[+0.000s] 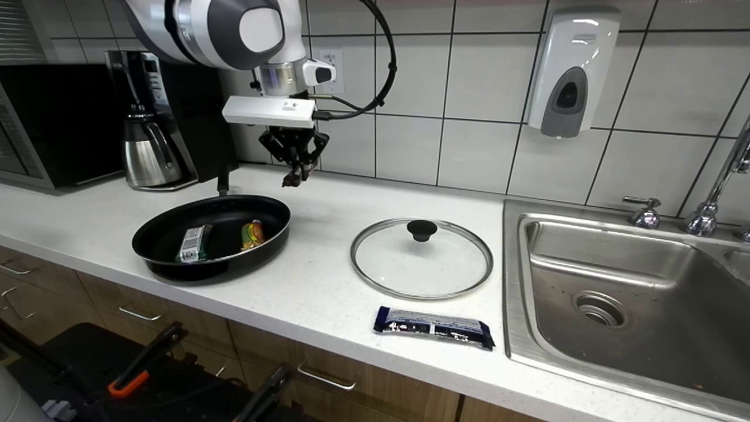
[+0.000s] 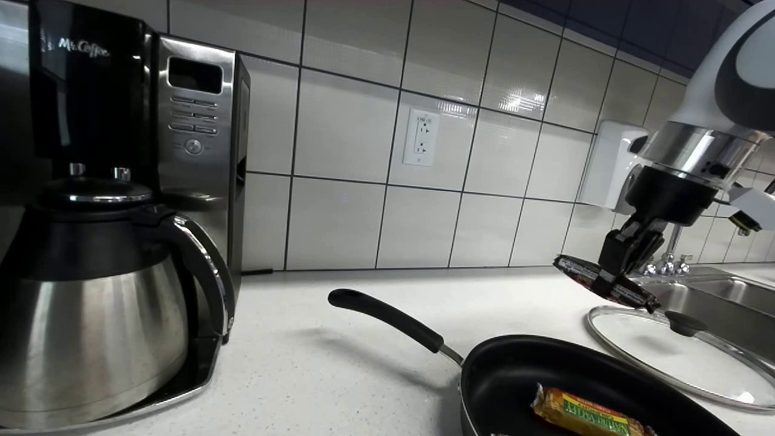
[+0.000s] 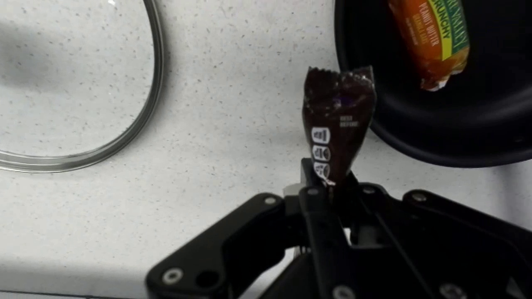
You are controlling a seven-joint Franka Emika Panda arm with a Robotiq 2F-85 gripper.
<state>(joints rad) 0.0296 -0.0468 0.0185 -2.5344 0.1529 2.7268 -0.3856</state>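
My gripper [image 1: 297,167] is shut on a dark brown wrapped bar [image 3: 338,108], gripping it around its middle, above the counter. In an exterior view the bar [image 2: 578,272] sticks out on both sides of the fingers, slightly tilted. The wrist view shows one crimped end pointing away; the rest is hidden by the fingers. Beside and below the gripper stands a black frying pan [image 1: 225,231]. Inside it lie an orange and green Nature Valley packet [image 3: 432,37] and a green and white packet [image 1: 193,243]. A glass lid [image 1: 422,269] with a black knob lies flat on the counter.
A dark blue wrapped bar [image 1: 433,326] lies by the counter's front edge, near the lid. The steel sink [image 1: 515,281] is beyond the lid. A coffee maker [image 2: 200,133] with its carafe [image 2: 103,339] stands near the pan's handle [image 2: 387,315]. A tiled wall [image 1: 404,146] backs the counter.
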